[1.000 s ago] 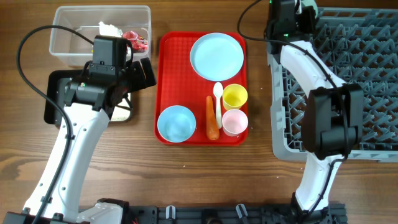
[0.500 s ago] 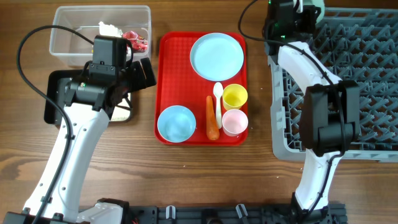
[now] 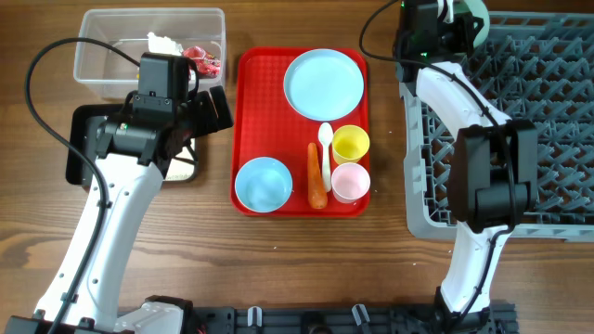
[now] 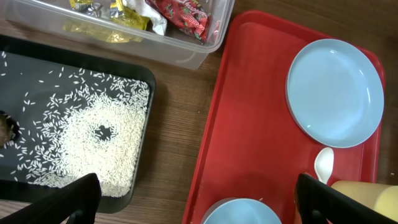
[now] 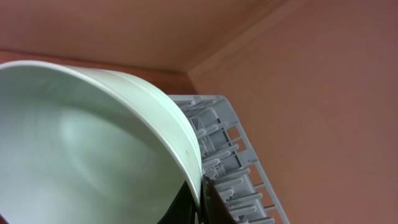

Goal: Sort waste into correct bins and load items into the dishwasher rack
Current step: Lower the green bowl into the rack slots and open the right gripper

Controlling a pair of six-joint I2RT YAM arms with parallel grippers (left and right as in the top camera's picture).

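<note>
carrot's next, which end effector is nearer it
Left. Left end effector hovers beside the red tray, left of the carrot; right end effector holds a bowl at the rack's far corner.

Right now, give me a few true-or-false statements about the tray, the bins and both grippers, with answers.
1. The carrot lies on the red tray. True.
2. Wrappers lie in the tub. True.
3. The rice is in the tub too. False: it lies in the black tray.
4. The right gripper holds a bowl by its rim. True.
5. The pink cup stands in the rack. False: it is on the red tray.
6. The left gripper is shut. False: it is open.
</note>
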